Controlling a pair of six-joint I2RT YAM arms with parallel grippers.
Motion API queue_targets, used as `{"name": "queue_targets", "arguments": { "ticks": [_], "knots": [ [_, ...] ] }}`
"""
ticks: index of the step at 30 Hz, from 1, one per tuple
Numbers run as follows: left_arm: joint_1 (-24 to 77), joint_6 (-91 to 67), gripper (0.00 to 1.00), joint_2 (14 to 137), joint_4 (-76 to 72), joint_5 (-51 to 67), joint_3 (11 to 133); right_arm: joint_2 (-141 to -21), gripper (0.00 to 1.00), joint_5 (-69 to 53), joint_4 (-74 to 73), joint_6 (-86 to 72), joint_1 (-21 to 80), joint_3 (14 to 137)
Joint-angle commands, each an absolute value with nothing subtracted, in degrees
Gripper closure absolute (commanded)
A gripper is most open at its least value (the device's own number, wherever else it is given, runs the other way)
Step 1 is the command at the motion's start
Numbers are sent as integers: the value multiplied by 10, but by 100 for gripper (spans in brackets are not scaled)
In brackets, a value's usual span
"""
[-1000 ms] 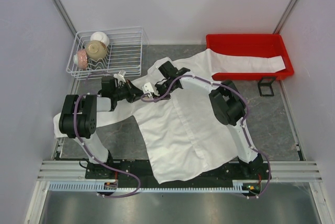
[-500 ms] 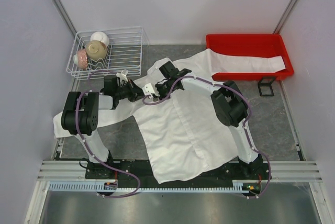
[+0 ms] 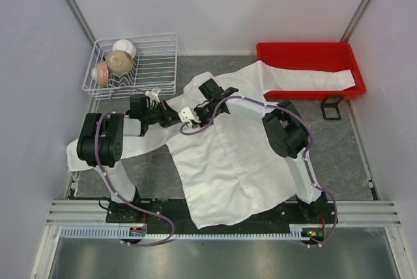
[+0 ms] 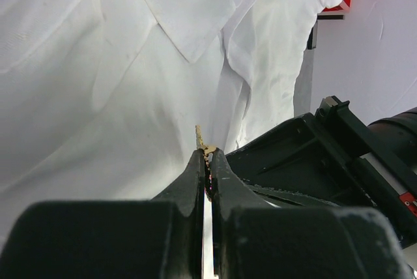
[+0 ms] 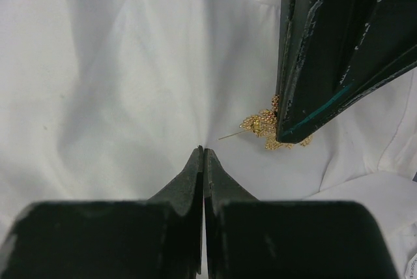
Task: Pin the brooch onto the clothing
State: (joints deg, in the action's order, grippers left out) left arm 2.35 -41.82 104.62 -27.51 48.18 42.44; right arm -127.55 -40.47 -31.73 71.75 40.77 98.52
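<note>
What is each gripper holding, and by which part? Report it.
Left gripper pinches the brooch by its ornament body, pin free. Right gripper is shut, apparently pinching a fold of the shirt.

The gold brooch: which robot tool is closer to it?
Left. The left tool is shut on the brooch itself. The right tool, also shut, sits beside the brooch over the white shirt, a small gap away and not touching it.

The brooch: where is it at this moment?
In the right wrist view the brooch is right of centre, clamped in the left gripper over the white shirt, its pin pointing toward the right gripper.
</note>
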Motion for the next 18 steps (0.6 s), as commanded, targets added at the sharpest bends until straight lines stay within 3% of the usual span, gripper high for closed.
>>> {"name": "queue_targets", "arguments": {
  "ticks": [1, 18],
  "knots": [
    [25, -385, 98, 1057, -288, 485, 439, -1241, 100, -426, -313, 744, 411, 981],
    [33, -377, 98, 1061, -273, 480, 439, -1238, 100, -424, -315, 755, 411, 980]
  ]
}}
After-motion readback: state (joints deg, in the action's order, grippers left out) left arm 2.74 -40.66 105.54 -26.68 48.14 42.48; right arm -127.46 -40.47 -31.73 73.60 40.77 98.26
